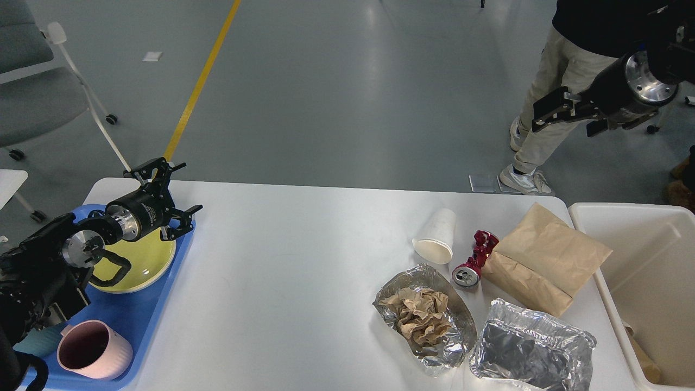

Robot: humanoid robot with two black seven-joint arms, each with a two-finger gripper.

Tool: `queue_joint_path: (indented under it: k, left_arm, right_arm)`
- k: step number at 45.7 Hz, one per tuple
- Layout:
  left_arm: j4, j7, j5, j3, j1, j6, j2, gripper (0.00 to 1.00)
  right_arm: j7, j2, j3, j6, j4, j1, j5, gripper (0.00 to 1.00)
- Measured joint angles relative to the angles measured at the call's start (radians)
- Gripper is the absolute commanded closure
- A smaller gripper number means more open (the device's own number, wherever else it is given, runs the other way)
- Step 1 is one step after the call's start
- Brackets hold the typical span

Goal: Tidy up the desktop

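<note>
Head view, left to right. Your left gripper [165, 198] hangs over the far left corner of the table [282, 260], jaws spread wide, holding nothing. Under that arm: one blue tray [141, 312] at the table's left edge, carrying one yellow plate [146, 260] and one pink mug [93, 350]. Mid-table is bare white surface.

Right half, counted: one white paper cup [436, 237] on its side; one crushed red can [473, 259] just beside it, touching the one brown paper bag [544, 258]. Two foil containers nearer you: the left foil container [426, 317] holds one wad of crumpled brown paper [421, 315]; the right foil container [532, 347] sits just beside it, its inside dark.

One cream bin [640, 282] stands against the table's right end. Your right gripper [551, 108] is raised over the floor beyond the table, well apart from everything on it; jaws seen edge-on, cannot tell their gap. One person [554, 81] stands behind it
</note>
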Motion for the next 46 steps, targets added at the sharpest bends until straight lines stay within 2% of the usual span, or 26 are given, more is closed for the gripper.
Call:
queue_joint_path:
  k: [11, 27, 37, 46]
  left_arm:
    - [0.0, 0.0, 0.0, 0.0, 0.0, 0.0, 0.0, 0.04]
    - [0.0, 0.0, 0.0, 0.0, 0.0, 0.0, 0.0, 0.04]
    - [0.0, 0.0, 0.0, 0.0, 0.0, 0.0, 0.0, 0.04]
    - [0.0, 0.0, 0.0, 0.0, 0.0, 0.0, 0.0, 0.04]
  right_arm:
    - [-0.001, -0.011, 0.053, -0.1, -0.021, -0.169, 0.003, 0.0]
    - [-0.002, -0.05, 0.107, -0.268, -0.139, -0.449, 0.004, 0.0]
    - [-0.002, -0.09, 0.119, -0.345, -0.146, -0.529, 0.003, 0.0]
    - [-0.002, -0.127, 0.116, -0.373, -0.148, -0.562, 0.003, 0.0]
